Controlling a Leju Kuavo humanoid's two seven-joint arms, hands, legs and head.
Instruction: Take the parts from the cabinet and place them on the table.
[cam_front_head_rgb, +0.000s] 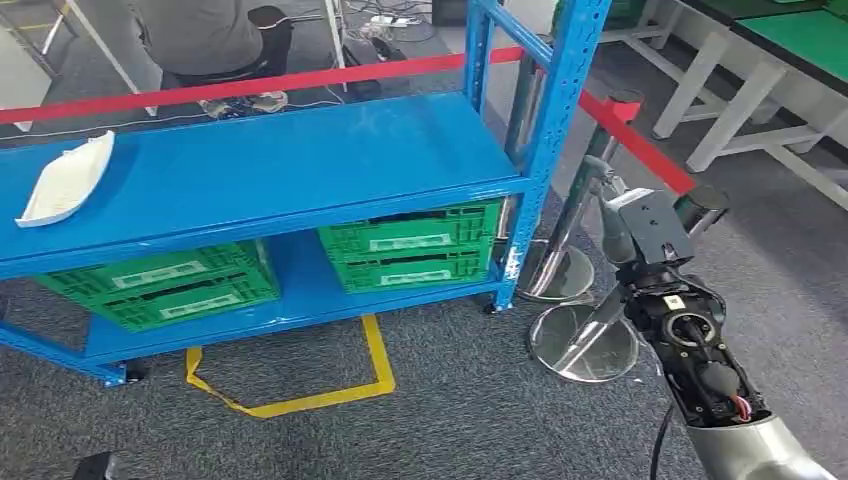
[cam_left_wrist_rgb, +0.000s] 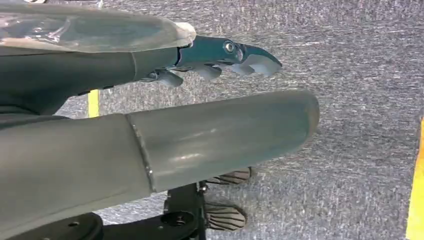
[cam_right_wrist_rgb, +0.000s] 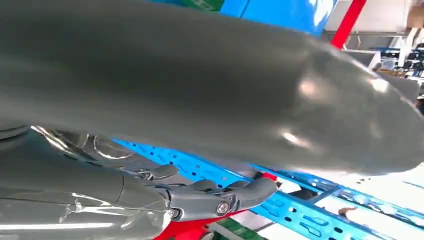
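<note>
A white curved part (cam_front_head_rgb: 65, 180) lies at the left end of the blue cabinet's top shelf (cam_front_head_rgb: 300, 160). My right arm is raised to the right of the cabinet, beyond its corner post. At its end, my right hand (cam_front_head_rgb: 640, 215) is far from the part. In the right wrist view my right hand (cam_right_wrist_rgb: 200, 100) holds nothing, its dark fingers (cam_right_wrist_rgb: 225, 195) stretched out apart from the thumb near the blue frame. My left hand (cam_left_wrist_rgb: 200, 140) hangs over grey carpet with its fingers (cam_left_wrist_rgb: 225, 57) extended and nothing in it.
Green crates (cam_front_head_rgb: 410, 245) (cam_front_head_rgb: 160, 285) fill the lower shelf. A red barrier tape (cam_front_head_rgb: 630, 135) runs to chrome stanchions with round bases (cam_front_head_rgb: 585, 345) beside my right arm. Yellow floor tape (cam_front_head_rgb: 300, 395) marks the carpet. Green-topped tables (cam_front_head_rgb: 800, 45) stand at back right. A person (cam_front_head_rgb: 200, 35) sits behind the cabinet.
</note>
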